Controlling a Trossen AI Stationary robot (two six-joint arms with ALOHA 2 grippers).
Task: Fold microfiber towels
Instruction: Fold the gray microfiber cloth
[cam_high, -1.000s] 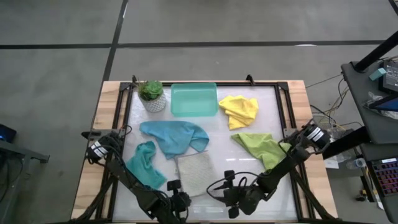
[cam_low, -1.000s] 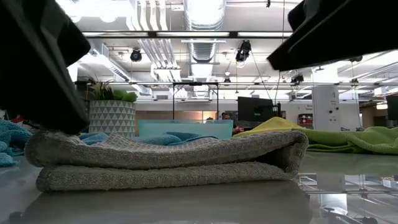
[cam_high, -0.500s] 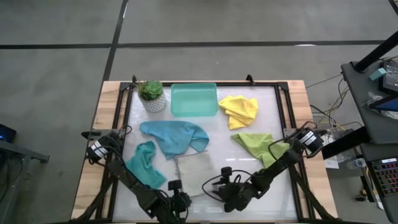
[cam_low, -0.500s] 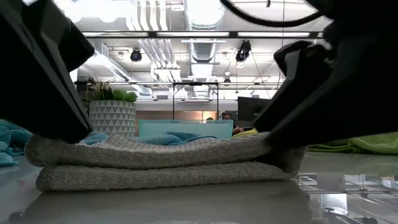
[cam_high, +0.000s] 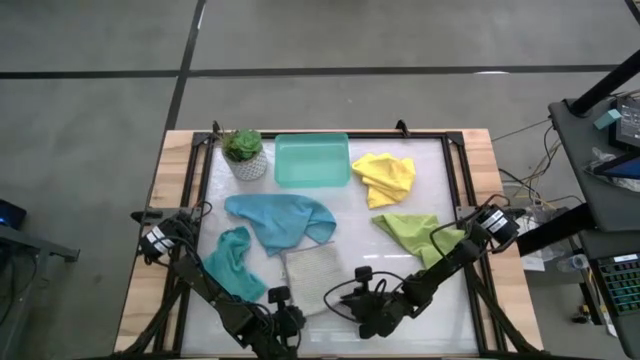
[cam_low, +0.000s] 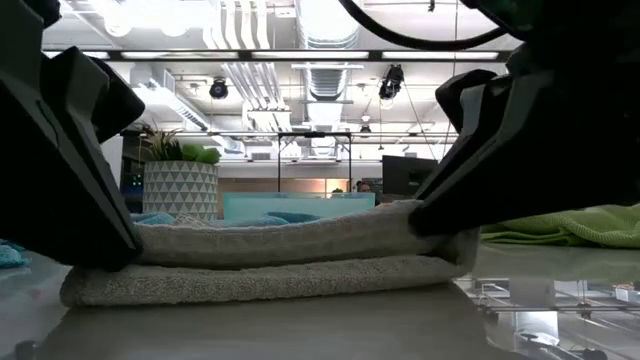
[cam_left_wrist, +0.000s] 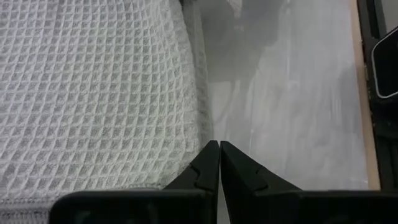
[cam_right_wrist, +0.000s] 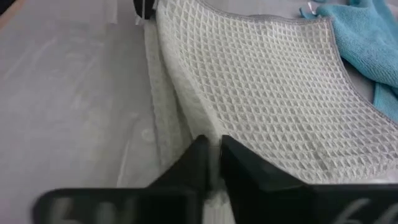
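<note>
The light grey towel (cam_high: 313, 278) lies folded in two layers near the table's near edge, and also shows in the low view (cam_low: 280, 262). My left gripper (cam_high: 290, 314) is shut at the towel's near left corner (cam_left_wrist: 219, 152). My right gripper (cam_high: 346, 298) is shut on the towel's right edge (cam_right_wrist: 213, 149). Two teal-blue towels (cam_high: 280, 218) (cam_high: 233, 262), a yellow one (cam_high: 385, 178) and a lime green one (cam_high: 420, 235) lie crumpled on the table. My left gripper meets the left end of the grey towel's top layer (cam_low: 140, 248), coming slanting down from the near left. Its shut fingers (cam_left_wrist: 208, 163) stand right beside the towel's edge (cam_left_wrist: 200, 134). No cloth shows between them, so I cannot tell whether they hold it. My right gripper pinches the right edge of the grey towel's top layer (cam_right_wrist: 200, 127) between its two fingers, slanting down from the table's right. A strip of cloth shows between the fingers. That edge is raised a little off the lower layer (cam_low: 440, 268), which lies on the table.
A rigid teal tray (cam_high: 312, 160) and a potted plant (cam_high: 245, 155) stand at the far edge. A black frame (cam_high: 455, 190) runs round the table top. Bare table lies to the right of the grey towel (cam_high: 400, 330).
My right gripper has gone toward the table's left and down, onto the grey towel's right edge. My left gripper has gone down to the towel's left end. The top layer, rounded before, now lies flatter and straighter between the two grippers.
</note>
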